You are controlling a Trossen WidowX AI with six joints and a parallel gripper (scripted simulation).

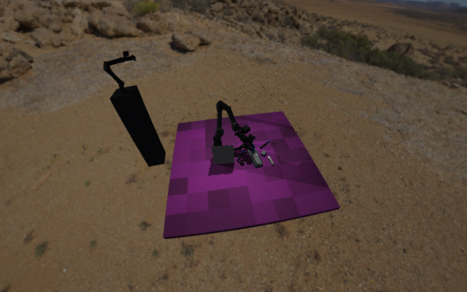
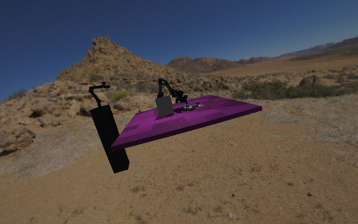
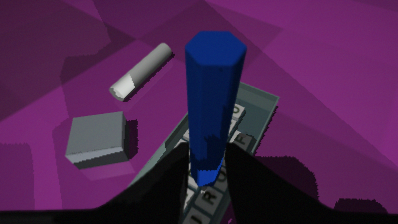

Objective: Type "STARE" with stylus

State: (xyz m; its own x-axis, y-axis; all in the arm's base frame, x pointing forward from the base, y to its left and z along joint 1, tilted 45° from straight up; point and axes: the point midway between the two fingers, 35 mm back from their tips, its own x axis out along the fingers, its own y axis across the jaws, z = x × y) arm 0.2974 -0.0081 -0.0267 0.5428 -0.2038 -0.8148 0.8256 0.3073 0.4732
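right, gripper point(image 3: 207, 150) pinching the blue stylus point(image 3: 212, 100), over the keyboard point(image 1: 256, 158) point(image 2: 190, 107) point(image 3: 261, 106) on the purple tabletop point(image 1: 225, 203) point(image 2: 179, 122) point(image 3: 345, 135). r key visible just by the stylus's lower end; contact, cannot tell. gray block point(image 3: 97, 137) beside keyboard, whitish cylinder point(image 1: 271, 161) point(image 3: 142, 71) lying near block. dark gray box point(image 1: 223, 155) point(image 2: 165, 106) near keyboard too.

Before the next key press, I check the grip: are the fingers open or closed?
Closed on the blue stylus; the wrist view shows it between them.
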